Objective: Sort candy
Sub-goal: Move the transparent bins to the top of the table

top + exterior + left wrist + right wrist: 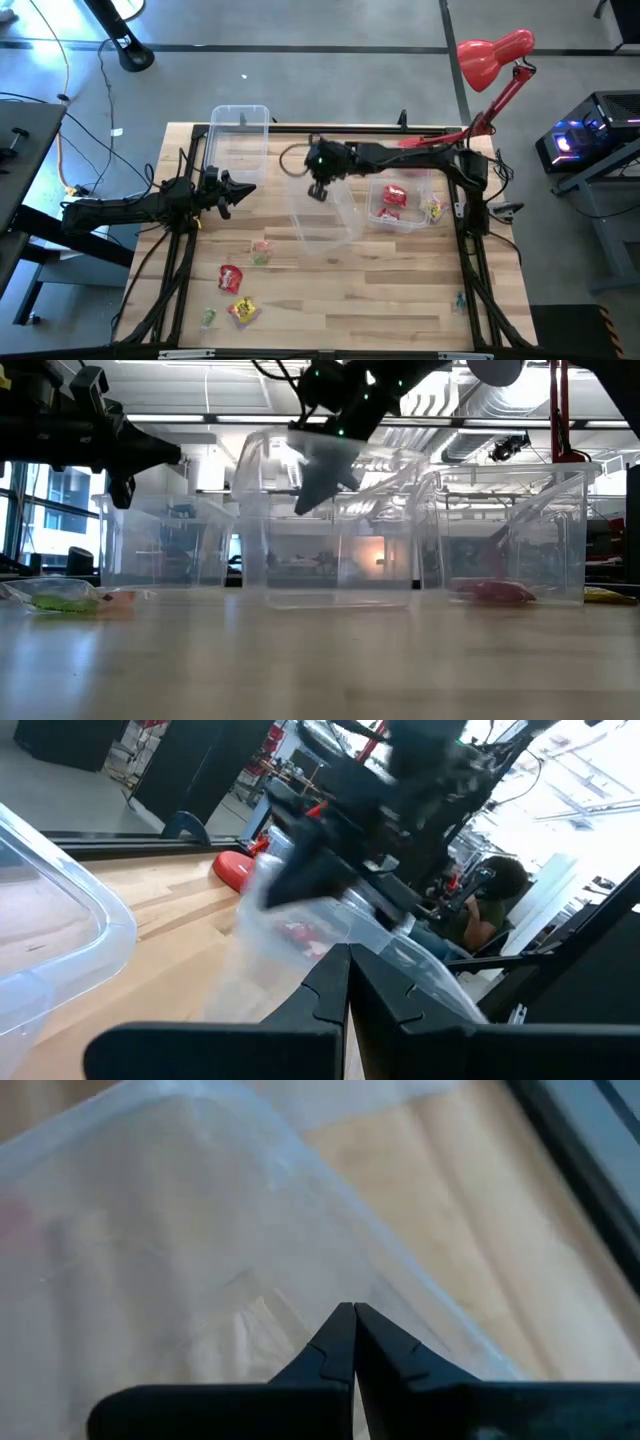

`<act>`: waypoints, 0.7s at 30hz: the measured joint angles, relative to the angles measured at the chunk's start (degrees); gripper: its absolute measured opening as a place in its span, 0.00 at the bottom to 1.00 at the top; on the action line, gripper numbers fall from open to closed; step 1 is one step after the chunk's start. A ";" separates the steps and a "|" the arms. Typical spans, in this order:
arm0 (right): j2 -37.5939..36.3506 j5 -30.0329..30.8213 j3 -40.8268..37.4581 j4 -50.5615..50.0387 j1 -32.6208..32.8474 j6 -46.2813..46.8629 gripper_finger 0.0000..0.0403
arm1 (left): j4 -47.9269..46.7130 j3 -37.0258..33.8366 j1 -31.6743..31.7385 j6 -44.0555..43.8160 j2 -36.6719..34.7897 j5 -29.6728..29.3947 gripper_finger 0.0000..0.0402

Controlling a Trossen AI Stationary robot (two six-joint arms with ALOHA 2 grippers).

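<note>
Loose candy lies on the near-left of the table: a green and pink piece [261, 250], a red packet [230, 278], a yellow packet [241, 311] and a green piece [208, 318]. Red packets [392, 196] lie in the right clear bin [384, 222] and a yellow one just right of it. My right gripper [318, 191] is at the table's middle, shut at the far rim of the middle clear bin [330, 222]. My left gripper [240, 188] hovers shut, left of that bin, holding nothing. My right gripper comes from above, pointing down, beside the far wall of the middle clear bin at its rim [400, 1295]. The shut fingers [330, 1350] are inside the bin, beside that thin wall. The bin stands askew to the other bins, its bottom [340, 600] low at the table.
A third clear bin [240, 135] stands at the far-left of the table. A small piece [460, 300] lies near the right edge. A red desk lamp [493, 55] leans over the far-right corner. The near middle of the table is bare wood.
</note>
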 joint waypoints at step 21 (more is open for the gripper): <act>-3.04 -1.36 0.00 20.09 -12.16 15.86 0.00 | 0.02 0.00 0.00 0.01 0.00 -0.02 0.00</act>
